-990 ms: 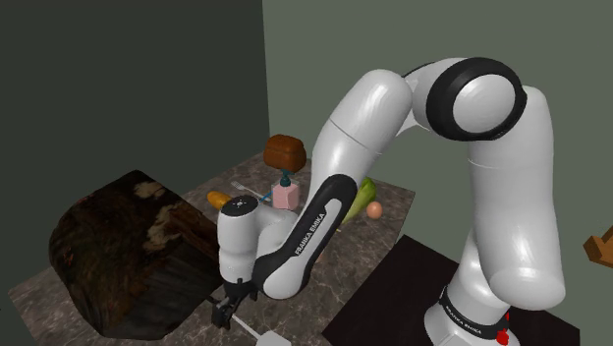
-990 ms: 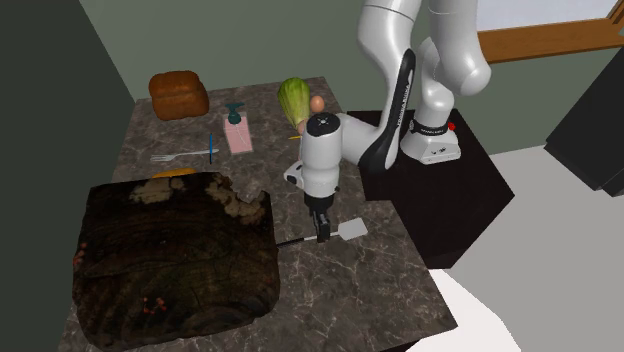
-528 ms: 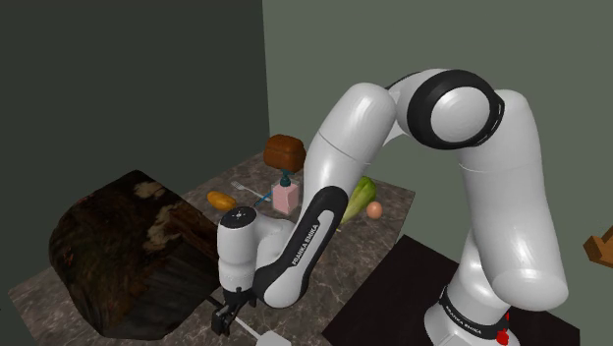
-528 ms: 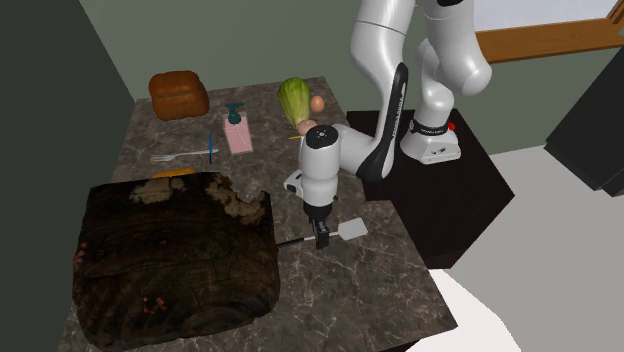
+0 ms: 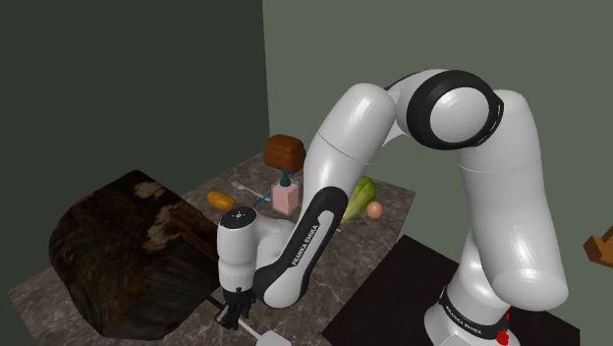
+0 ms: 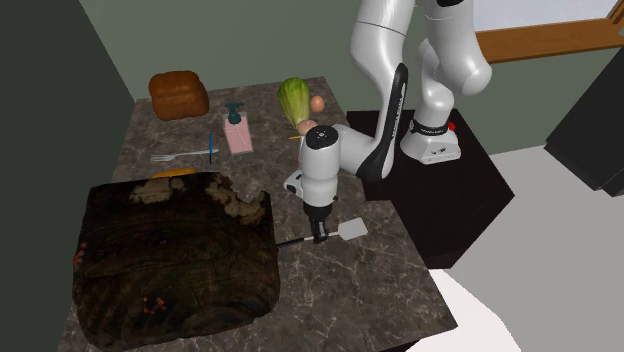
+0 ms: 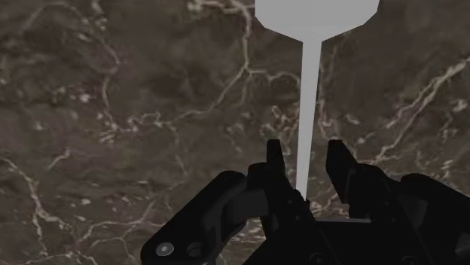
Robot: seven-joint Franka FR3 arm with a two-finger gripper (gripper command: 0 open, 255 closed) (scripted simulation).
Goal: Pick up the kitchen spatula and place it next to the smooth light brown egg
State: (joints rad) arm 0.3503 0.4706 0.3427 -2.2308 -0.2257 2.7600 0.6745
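At the second exterior view's left, a dark, lumpy slab (image 6: 170,255) covers much of the marbled table (image 6: 350,300). Just right of it the spatula (image 6: 353,229) lies flat on the table, its thin handle toward the slab and its pale blade away from it. The gripper (image 6: 320,237) stands upright over the neck. In the wrist view its 2 fingers (image 7: 276,159) are narrowly apart, straddling the neck with table showing on either side, so nothing is held. The step in hand looks like the grasp: the fingers must close on the neck, then lift. The egg (image 6: 317,103) sits well apart at the table's far edge, just right of a green vegetable (image 6: 293,97). The carry should end beside it without nudging it.
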